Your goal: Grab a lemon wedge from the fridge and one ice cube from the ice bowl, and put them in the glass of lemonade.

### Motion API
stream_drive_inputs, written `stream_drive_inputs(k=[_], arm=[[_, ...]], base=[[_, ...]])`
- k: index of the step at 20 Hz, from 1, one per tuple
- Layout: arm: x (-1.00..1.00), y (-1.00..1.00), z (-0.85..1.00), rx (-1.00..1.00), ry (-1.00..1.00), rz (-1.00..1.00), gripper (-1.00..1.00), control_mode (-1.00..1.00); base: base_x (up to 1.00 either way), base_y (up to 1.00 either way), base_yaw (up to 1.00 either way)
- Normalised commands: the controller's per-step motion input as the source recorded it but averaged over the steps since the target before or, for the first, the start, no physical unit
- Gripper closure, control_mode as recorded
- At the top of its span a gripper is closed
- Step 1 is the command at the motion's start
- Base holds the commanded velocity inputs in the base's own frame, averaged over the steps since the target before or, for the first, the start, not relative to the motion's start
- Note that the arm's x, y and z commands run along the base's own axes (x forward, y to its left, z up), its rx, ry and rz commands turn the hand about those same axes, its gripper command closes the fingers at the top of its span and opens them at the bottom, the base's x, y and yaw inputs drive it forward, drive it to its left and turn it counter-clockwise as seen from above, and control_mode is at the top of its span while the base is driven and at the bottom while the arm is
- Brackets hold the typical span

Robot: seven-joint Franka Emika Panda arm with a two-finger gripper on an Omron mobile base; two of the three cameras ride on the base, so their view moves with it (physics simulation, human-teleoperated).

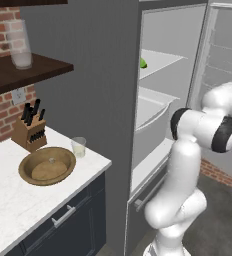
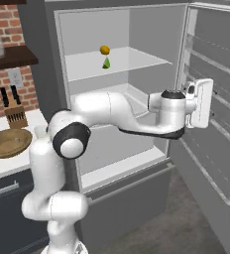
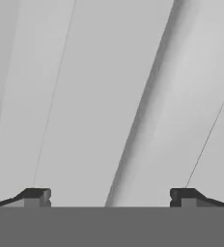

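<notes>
one lemon wedge (image 2: 106, 64) on fridge (image 2: 112, 64) shelf, one orange fruit (image 2: 104, 49) beside — claw (image 3: 109, 195) wide open, empty.

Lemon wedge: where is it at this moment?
The lemon wedge sits on the upper shelf inside the open fridge, just below a small orange fruit in the right base view, left of the arm's hand.

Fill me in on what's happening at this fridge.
The fridge stands open, and the arm reaches toward its swung-out door with the gripper open and empty. The lemon wedge sits on the upper shelf beside a small orange fruit. On the counter, the ice bowl and glass of lemonade wait.
</notes>
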Motion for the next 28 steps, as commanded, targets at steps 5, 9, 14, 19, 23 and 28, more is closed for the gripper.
stream_drive_inputs(k=[5, 9, 14, 19, 23, 28], arm=[[0.44, -0.68, 0.02, 0.00, 0.14, 0.00, -1.00, -1.00], [-0.10, 0.24, 0.74, 0.00, -0.02, 0.00, -1.00, -1.00], [-0.42, 0.76, 0.84, 0.00, -0.16, 0.00, -1.00, -1.00], [-0.34, 1.00, 0.74, 0.00, -0.14, 0.00, -1.00, -1.00], [-0.01, 1.00, 0.33, 0.00, -0.16, -0.01, -1.00, -1.00], [0.00, 1.00, 0.05, 0.06, -0.23, -0.01, -1.00, -1.00]], base=[[0.00, 0.00, 0.00], [0.00, 0.00, 0.00], [0.00, 0.00, 0.00], [0.00, 0.00, 0.00], [0.00, 0.00, 0.00], [0.00, 0.00, 0.00]])
